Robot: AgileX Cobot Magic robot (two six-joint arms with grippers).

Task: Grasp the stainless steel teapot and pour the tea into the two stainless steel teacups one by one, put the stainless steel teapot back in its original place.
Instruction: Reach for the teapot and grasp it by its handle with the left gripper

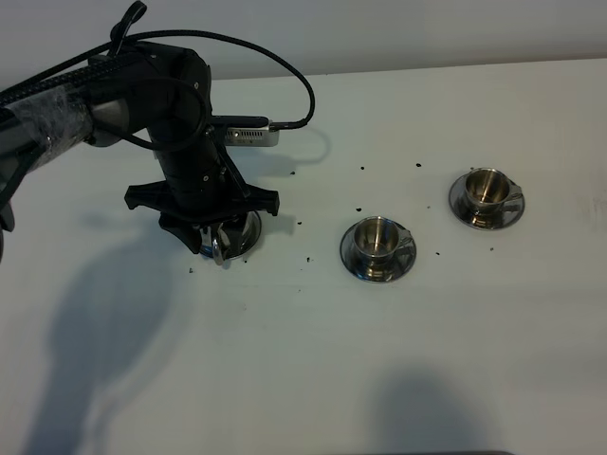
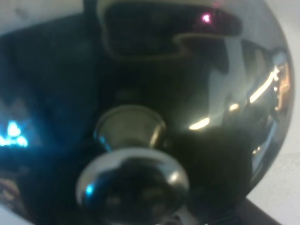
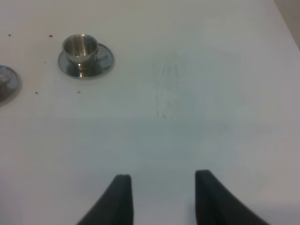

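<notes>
Seemingly the left gripper (image 1: 216, 235) is hovering over the stainless steel teapot (image 2: 220, 84), centre-left, fingers unreadable; a glancing grip is risking tipping it, while the right gripper (image 3: 161, 180) is idling, fingers apart.

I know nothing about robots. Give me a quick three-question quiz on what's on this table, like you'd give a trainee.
1. True or false: both teacups stand on saucers.
2. What sits directly under the left gripper? A. the teapot B. a teacup C. bare table
3. Fill in: the right gripper is ___, holding nothing.
Key: 1 true; 2 A; 3 open.
</notes>
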